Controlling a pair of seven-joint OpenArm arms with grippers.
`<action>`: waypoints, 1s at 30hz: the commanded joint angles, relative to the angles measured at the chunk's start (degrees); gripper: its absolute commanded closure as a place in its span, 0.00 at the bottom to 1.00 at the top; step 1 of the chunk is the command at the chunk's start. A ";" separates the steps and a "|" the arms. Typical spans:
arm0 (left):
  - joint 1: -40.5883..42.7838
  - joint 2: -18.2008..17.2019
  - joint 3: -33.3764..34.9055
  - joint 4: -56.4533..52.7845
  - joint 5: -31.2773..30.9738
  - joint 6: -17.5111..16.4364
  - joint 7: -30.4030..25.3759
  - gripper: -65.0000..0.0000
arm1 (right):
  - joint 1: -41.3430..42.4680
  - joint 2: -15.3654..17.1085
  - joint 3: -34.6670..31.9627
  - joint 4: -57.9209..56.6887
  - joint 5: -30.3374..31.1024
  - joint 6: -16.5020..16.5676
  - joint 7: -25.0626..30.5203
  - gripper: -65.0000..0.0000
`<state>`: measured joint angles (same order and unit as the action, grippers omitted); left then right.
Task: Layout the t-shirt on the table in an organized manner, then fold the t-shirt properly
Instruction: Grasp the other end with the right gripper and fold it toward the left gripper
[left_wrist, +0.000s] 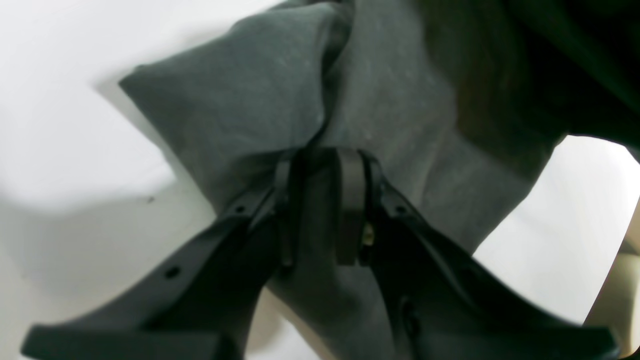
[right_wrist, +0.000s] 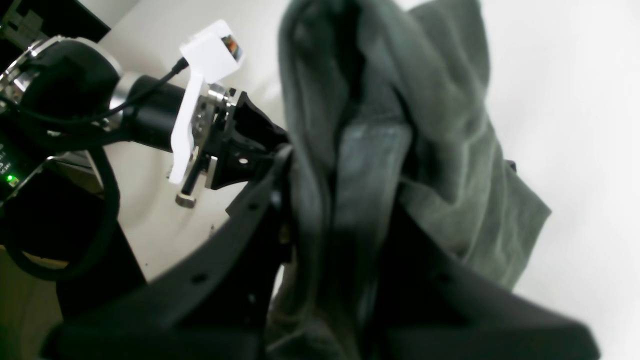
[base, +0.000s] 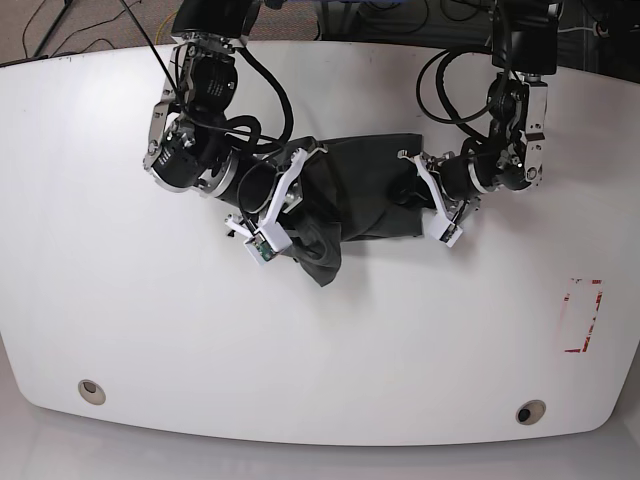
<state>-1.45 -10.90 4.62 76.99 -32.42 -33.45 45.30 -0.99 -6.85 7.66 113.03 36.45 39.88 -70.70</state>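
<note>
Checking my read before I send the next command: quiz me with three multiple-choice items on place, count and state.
1. Where is the t-shirt?
A. between the two arms
B. over the red-and-white marking
C. on the near grommet hole

2. How many round grommet holes show in the table?
A. none
B. two
C. five

3. What is the left gripper doing?
A. gaping open over bare table
B. pinching the cloth
C. holding a cup

Answers: 1 A, the cloth bunches mid-table between the arms. 2 B, one near each front corner. 3 B, grey cloth sits in its jaws.
</note>
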 joint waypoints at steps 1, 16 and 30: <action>0.53 -0.05 1.22 -0.29 3.72 0.79 4.59 0.84 | 0.95 -0.22 -0.14 0.86 1.93 0.12 1.91 0.97; 0.53 0.04 1.49 -0.29 3.46 0.79 4.50 0.84 | 0.69 -0.22 -0.32 0.86 2.45 0.12 1.91 0.34; -0.26 1.62 1.14 0.24 3.37 0.62 4.50 0.83 | 0.77 1.45 -2.52 1.03 1.93 0.12 1.91 0.29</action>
<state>-1.93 -9.06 5.58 76.97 -32.03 -33.45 45.74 -1.13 -6.28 5.04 113.06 37.52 39.90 -70.50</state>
